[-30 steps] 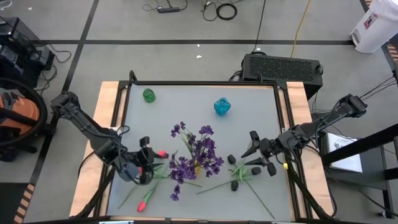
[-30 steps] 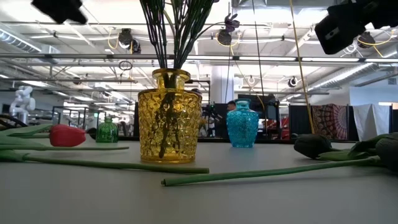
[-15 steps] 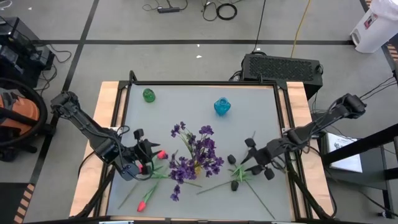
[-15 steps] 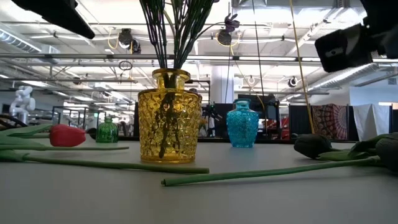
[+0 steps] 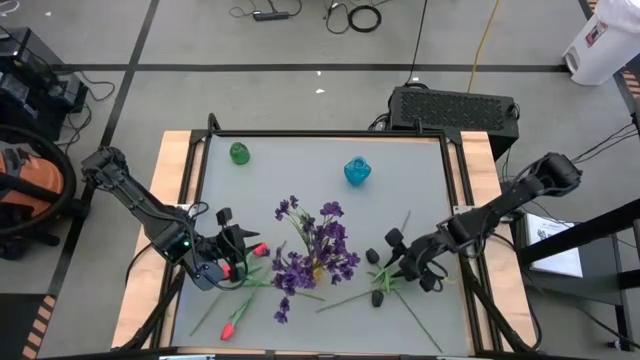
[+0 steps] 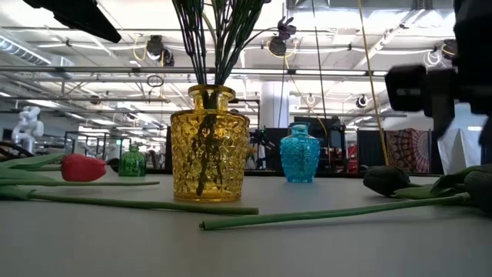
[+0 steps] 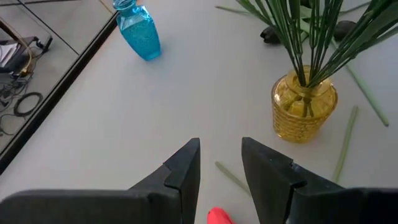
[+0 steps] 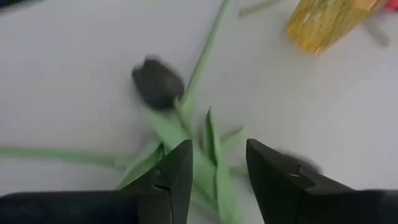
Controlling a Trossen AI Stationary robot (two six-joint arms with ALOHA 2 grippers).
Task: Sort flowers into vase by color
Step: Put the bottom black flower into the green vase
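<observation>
From above: left gripper (image 5: 228,243) sits over the table's (image 5: 300,165) left-front area, fingers parted, nothing between them, a red tulip (image 5: 259,247) head just beside the tips. A second red tulip (image 5: 232,324) lies near the front edge. Purple sprays (image 5: 318,245) stand bunched mid-table, hiding the yellow vase under them. Right gripper (image 5: 397,256) is over the right-front area, fingers spread and empty, right above the black-headed blooms (image 5: 378,283) and their green stems. Green vase (image 5: 239,153) back left, blue vase (image 5: 357,171) back centre, both without flowers.

Low view: yellow vase (image 6: 209,146) stands upright holding dark green stems. Red tulip (image 6: 82,167) lies on the table to its left; a long green stem (image 6: 330,212) runs across the front. Black bloom (image 6: 390,180) lies at right. Green vase (image 6: 132,162) and blue vase (image 6: 299,155) stand farther back. Dark arm parts hang in at both upper corners; can't tell fingers from here.

Left wrist: left gripper (image 7: 220,175) fingers a modest gap apart, holding nothing, with a bit of red tulip (image 7: 217,217) showing low between them. Yellow vase (image 7: 303,107) with green stems and blue vase (image 7: 138,32) lie ahead.

Right wrist: right gripper (image 8: 218,169) fingers apart, empty, straddling green leaves of a black bloom (image 8: 157,83) lying flat on the table. Yellow vase (image 8: 326,22) partly in view beyond.
</observation>
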